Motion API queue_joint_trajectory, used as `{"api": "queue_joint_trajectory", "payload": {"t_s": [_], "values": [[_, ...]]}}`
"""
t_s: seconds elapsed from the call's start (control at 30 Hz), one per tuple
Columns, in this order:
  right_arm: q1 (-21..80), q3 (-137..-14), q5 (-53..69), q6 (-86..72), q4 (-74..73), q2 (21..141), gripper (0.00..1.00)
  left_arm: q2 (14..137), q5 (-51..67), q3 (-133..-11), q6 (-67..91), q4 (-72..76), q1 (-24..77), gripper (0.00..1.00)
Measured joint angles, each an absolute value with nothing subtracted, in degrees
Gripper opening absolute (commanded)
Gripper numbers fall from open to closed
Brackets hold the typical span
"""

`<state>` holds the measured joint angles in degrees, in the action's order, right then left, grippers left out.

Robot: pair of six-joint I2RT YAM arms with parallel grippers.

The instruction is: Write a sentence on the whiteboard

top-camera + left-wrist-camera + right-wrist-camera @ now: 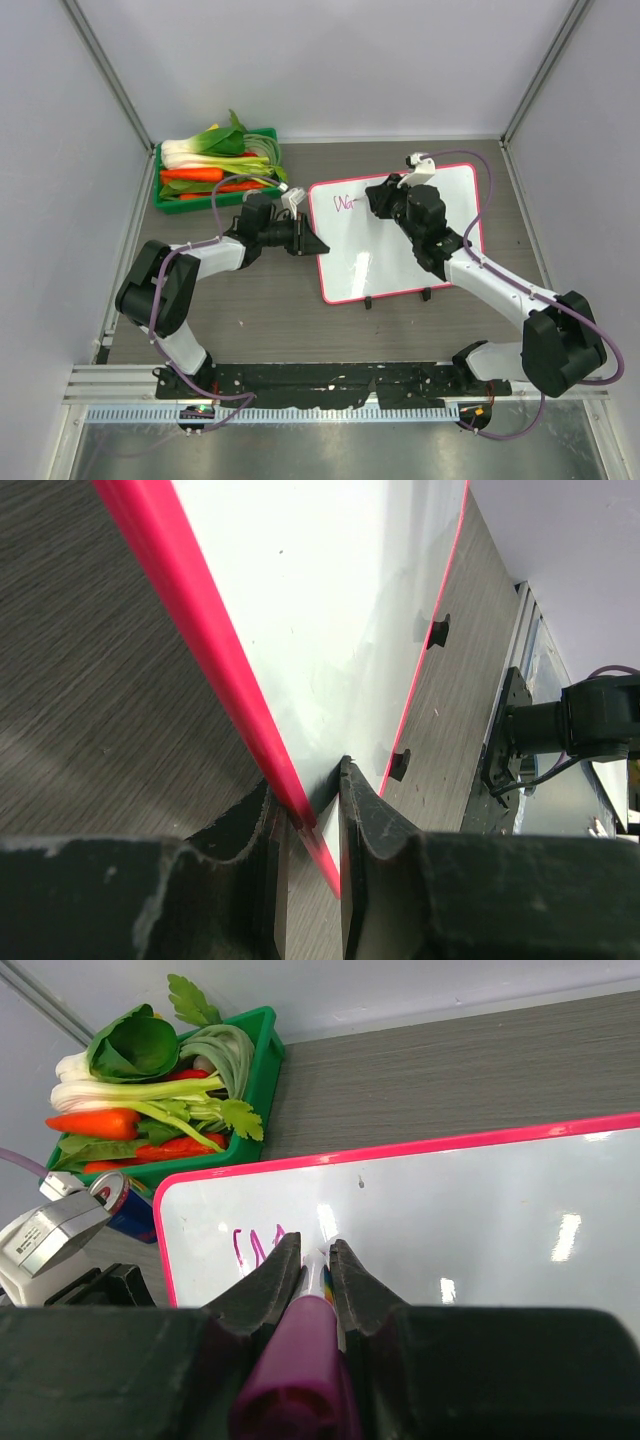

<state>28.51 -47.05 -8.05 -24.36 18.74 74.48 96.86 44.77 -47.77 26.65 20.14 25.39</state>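
The whiteboard [350,265], glossy white with a pink frame and two small black feet, stands at a slant on the table right of centre. My left gripper [315,243] is shut on its left edge; in the left wrist view the pink frame [200,630] runs between the fingers of the left gripper [305,800]. My right gripper [378,200] hovers over the board's top left area, shut on a purple marker [295,1360]. The marker's tip pokes out past the fingers of the right gripper [315,1250]. The sentence [255,1248] shows as a few pink strokes [345,204] just left of those fingers.
A green crate [158,180] of vegetables [150,1090] stands at the back left, close to the board's top left corner. A red and blue can [125,1205] sits beside that corner. Grey walls enclose the table on three sides.
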Motion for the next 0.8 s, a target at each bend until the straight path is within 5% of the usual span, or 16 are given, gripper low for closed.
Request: {"api": "queue_joint_trajectory", "payload": {"t_s": [0.8], "values": [[28.49,-42.68,-5.32,-24.38,19.77,71.92,0.01,96.9,44.75,-47.83,26.65,19.88,25.39,0.0]]}}
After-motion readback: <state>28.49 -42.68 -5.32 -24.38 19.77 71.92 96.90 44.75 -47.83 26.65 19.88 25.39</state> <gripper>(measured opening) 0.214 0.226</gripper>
